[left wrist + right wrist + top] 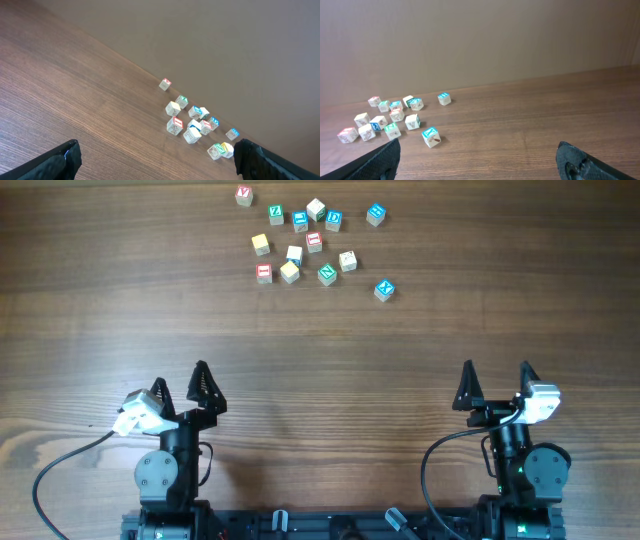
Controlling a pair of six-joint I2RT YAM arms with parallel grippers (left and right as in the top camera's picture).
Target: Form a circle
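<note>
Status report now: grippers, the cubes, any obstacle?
Left gripper open, empty. Right gripper open, empty. Letter cubes scattered loose at the far side, no circle yet. Nothing in the way.

The letter cubes [314, 242] lie scattered on the table [400, 360] near its far edge, about midway across. The rearmost cube [244, 195] lies at the scatter's left end, the frontmost cube [384, 289] at its right end.
</note>
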